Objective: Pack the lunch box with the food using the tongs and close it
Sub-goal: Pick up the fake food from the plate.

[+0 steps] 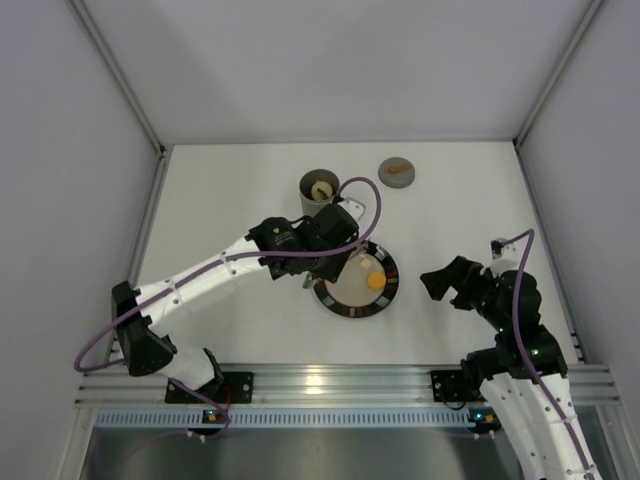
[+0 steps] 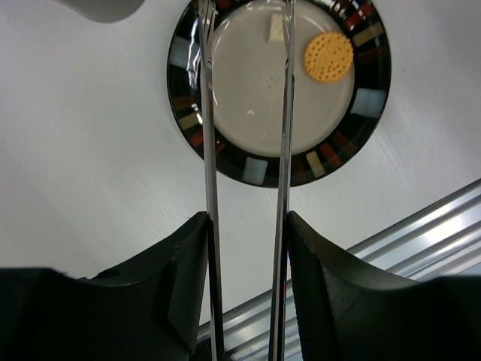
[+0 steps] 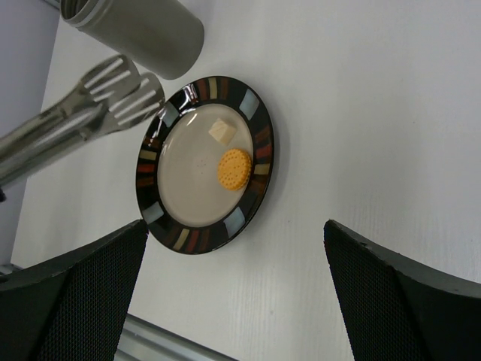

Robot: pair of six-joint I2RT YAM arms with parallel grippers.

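My left gripper (image 2: 246, 222) is shut on the tongs (image 2: 211, 150), one finger against each silver arm. The arms stand apart and reach out over the plate (image 2: 263, 171). In the right wrist view the tongs' slotted tips (image 3: 124, 94) hang empty over the plate's far rim, beside the lunch box (image 3: 143, 26). Food on the plate: an orange round cracker (image 2: 328, 56) and a cream cube (image 3: 221, 130). The lunch box (image 1: 320, 187) stands upright behind the plate, with a cream piece inside. My right gripper (image 1: 450, 283) hovers wide open to the right of the plate, holding nothing.
The flat grey lid (image 1: 397, 172) with an orange mark lies to the right of the lunch box, near the back. An aluminium rail (image 1: 330, 385) runs along the table's near edge. Grey walls enclose the table on the left, right and back.
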